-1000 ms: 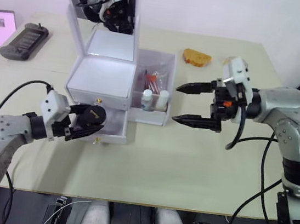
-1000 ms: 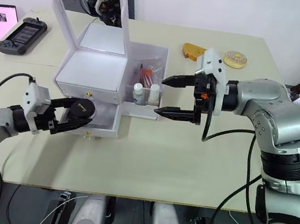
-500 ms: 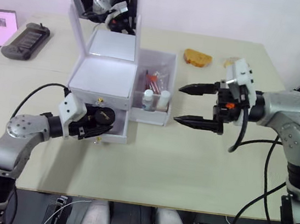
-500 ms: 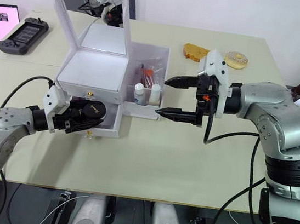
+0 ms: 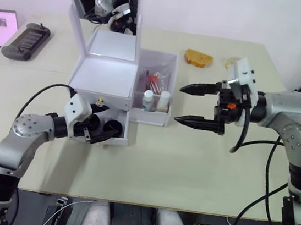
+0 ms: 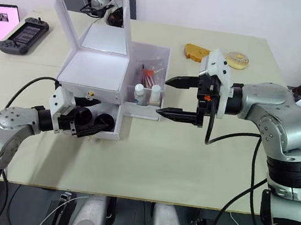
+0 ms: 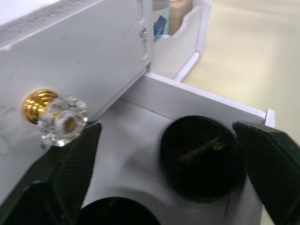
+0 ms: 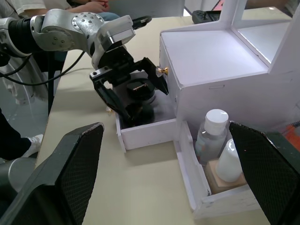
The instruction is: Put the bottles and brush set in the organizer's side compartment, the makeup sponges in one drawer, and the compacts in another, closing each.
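Looking down from the head camera, I see the organizer [image 5: 110,79] on the table [image 5: 149,168], its lower drawer [image 5: 115,133] pulled out with two black compacts [image 5: 114,127] lying in it. My left gripper [image 5: 99,132] sits over that drawer, fingers spread, holding nothing. My right gripper [image 5: 187,103] hovers just beside the side compartment [image 5: 156,91], fingers wide apart and empty. Bottles [image 5: 156,99] and the brush set [image 5: 153,79] stand in that compartment. Two sponges lie far back on the table.

Left wrist: one compact [image 7: 201,157] lies flat on the drawer floor between my open fingers [image 7: 269,164], a second at the frame edge; a gold knob [image 7: 54,117] close by.

Right wrist: my own fingers [image 8: 75,173] gape wide; the left gripper [image 8: 131,91] straddles the compacts, bottles [image 8: 211,133] near.
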### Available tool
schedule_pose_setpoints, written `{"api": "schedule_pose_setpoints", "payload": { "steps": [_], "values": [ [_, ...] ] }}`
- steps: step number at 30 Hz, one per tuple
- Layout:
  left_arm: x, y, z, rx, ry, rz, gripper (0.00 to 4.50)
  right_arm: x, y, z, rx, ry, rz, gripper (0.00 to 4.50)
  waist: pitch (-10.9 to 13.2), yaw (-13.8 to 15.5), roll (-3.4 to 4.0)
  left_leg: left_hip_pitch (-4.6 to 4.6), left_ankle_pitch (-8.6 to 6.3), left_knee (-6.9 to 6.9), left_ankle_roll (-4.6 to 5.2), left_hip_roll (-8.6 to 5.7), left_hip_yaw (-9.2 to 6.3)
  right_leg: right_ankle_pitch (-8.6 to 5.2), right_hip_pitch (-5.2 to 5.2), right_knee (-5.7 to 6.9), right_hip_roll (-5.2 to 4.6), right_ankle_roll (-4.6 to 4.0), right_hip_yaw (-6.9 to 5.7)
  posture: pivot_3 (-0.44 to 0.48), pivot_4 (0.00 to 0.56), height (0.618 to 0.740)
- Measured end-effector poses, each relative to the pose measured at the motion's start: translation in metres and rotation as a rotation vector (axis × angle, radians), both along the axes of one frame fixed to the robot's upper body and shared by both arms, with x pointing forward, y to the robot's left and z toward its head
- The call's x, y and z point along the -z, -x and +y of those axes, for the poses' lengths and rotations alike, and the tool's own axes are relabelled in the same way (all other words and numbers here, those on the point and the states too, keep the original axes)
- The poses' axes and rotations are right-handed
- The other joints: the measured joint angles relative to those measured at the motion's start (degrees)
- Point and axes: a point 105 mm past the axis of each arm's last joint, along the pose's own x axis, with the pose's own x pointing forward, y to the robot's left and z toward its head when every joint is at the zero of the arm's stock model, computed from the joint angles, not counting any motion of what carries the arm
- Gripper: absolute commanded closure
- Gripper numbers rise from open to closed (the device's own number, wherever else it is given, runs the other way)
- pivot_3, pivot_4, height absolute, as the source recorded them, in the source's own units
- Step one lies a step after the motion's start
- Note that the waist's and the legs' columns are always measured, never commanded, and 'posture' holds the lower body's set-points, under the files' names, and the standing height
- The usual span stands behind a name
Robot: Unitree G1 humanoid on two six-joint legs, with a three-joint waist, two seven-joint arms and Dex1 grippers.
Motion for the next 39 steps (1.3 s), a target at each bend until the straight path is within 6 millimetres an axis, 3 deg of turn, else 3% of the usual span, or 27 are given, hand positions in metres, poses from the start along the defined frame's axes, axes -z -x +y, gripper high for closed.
{"api": "schedule_pose_setpoints", "payload": {
  "steps": [9, 13, 15, 18, 25, 29, 35, 39],
  "values": [
    [-0.015, 0.011, 0.013, -0.018, 0.03, 0.039, 0.03, 0.0, 0.0, 0.0, -0.011, -0.001, -0.001, 0.0, 0.0, -0.1, 0.0, -0.03, 0.0, 0.0, 0.0, 0.0, -0.01, 0.0, 0.0, -0.01, 0.0, 0.01, -0.01, 0.0, 0.15, 0.74],
    [-0.027, 0.029, 0.019, -0.018, 0.137, 0.1, 0.03, 0.0, 0.0, 0.001, -0.024, 0.0, 0.003, 0.0, 0.0, -0.1, -0.01, -0.09, 0.0, 0.0, 0.0, 0.0, -0.02, -0.01, -0.03, -0.02, -0.02, 0.02, -0.02, 0.0, 0.15, 0.74],
    [-0.043, 0.042, 0.022, 0.005, 0.187, 0.089, 0.03, 0.0, 0.0, 0.002, -0.03, 0.0, 0.004, 0.0, 0.0, -0.1, -0.01, -0.09, 0.0, 0.0, 0.0, 0.01, -0.03, -0.02, -0.04, -0.02, -0.03, 0.02, -0.02, 0.0, 0.15, 0.74],
    [-0.059, 0.059, 0.038, -0.032, 0.206, 0.079, 0.03, 0.001, -0.002, 0.0, -0.031, -0.004, 0.015, 0.0, 0.0, -0.2, 0.01, -0.01, 0.0, -0.01, 0.0, 0.01, -0.02, -0.11, -0.03, 0.01, -0.03, -0.15, -0.02, 0.0, 0.15, 0.74],
    [-0.027, 0.093, 0.072, -0.186, 0.202, 0.204, 0.03, 0.016, -0.001, -0.009, -0.019, 0.016, 0.079, 0.0, 0.0, -0.1, 0.01, 0.01, 0.0, -0.01, 0.0, -0.01, 0.03, -0.15, -0.01, -0.07, -0.08, -0.21, -0.02, 0.0, 0.15, 0.74],
    [-0.008, 0.107, 0.079, -0.271, 0.222, 0.206, 1.33, 0.027, -0.006, -0.026, 0.052, 0.046, 0.096, 0.0, 0.0, -0.1, -0.01, 0.01, 0.0, 0.0, -0.01, -0.02, 0.04, -0.15, 0.02, -0.14, -0.12, -0.23, -0.01, 0.0, 0.15, 0.74],
    [0.017, 0.112, 0.074, -0.325, 0.238, 0.184, 4.41, 0.041, -0.005, -0.049, 0.133, 0.082, 0.132, 0.0, 0.0, -0.1, -0.01, 0.02, 0.0, 0.02, -0.01, -0.02, 0.03, -0.15, 0.01, -0.12, -0.08, -0.23, 0.0, 0.0, 0.15, 0.74],
    [0.03, 0.11, 0.057, -0.29, 0.27, 0.198, 4.47, 0.038, -0.005, -0.051, 0.149, 0.078, 0.117, 0.0, 0.0, -0.3, -0.01, 0.03, -0.01, 0.04, -0.01, -0.02, 0.04, -0.15, 0.01, -0.12, -0.06, -0.22, 0.04, 0.0, 0.15, 0.74]
  ]
}}
